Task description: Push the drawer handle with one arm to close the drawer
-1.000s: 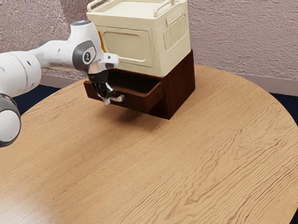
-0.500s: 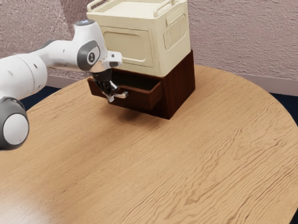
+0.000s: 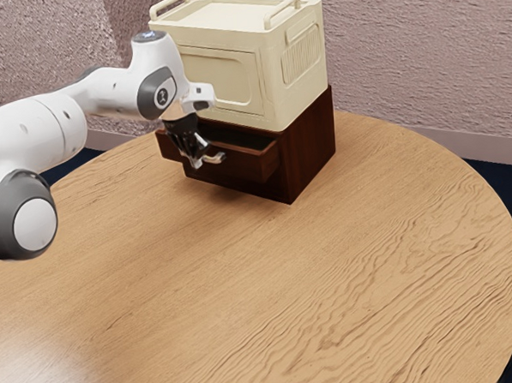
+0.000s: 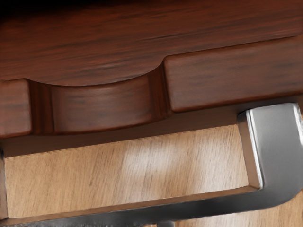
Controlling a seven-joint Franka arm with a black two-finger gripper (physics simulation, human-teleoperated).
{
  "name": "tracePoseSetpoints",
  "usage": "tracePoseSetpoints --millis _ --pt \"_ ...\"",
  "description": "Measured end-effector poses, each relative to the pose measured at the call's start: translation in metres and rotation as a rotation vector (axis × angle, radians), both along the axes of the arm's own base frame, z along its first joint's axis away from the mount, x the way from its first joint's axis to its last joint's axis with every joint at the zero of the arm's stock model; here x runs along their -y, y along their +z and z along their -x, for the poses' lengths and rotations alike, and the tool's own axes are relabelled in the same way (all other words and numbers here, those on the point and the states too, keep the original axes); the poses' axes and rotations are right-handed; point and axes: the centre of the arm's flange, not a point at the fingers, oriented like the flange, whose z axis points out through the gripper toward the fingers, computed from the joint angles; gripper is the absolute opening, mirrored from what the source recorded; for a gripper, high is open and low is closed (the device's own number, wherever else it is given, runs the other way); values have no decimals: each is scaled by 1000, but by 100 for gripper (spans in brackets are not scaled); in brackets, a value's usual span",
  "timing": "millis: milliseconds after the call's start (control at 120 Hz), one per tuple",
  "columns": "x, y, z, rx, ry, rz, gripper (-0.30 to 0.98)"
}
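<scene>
At the front of the dark brown drawer (image 3: 248, 164), my gripper (image 3: 199, 161) is right by the silver handle (image 3: 215, 158). Whether it is open or shut I cannot tell. The drawer stands partly out of its brown cabinet (image 3: 310, 146), with a strip of its inside showing. In the wrist view the drawer's front edge (image 4: 232, 77) has a curved notch, and the metal handle (image 4: 279, 146) juts out from the front below it, over the wood. The exact contact between gripper and handle is hidden.
A cream storage box (image 3: 224, 73) with raised side handles sits on top of the cabinet, close beside my hand. The round wooden table (image 3: 270, 294) extends in front, and a textured wall (image 3: 421, 63) rises behind.
The drawer has slid some way into the cabinet, toward the exterior view's right. My gripper has moved the same way, staying by the handle. The cabinet and cream box have kept their places.
</scene>
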Motion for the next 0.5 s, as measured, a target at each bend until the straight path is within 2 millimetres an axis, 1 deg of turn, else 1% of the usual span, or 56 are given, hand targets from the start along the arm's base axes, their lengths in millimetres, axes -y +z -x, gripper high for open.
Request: tracePoseSetpoints --millis 258,325,500 --pt "1 3 -3 29 15 15 -8" --pt "1 1 -4 33 18 16 -10" --pt "4 3 -10 58 19 18 -10"
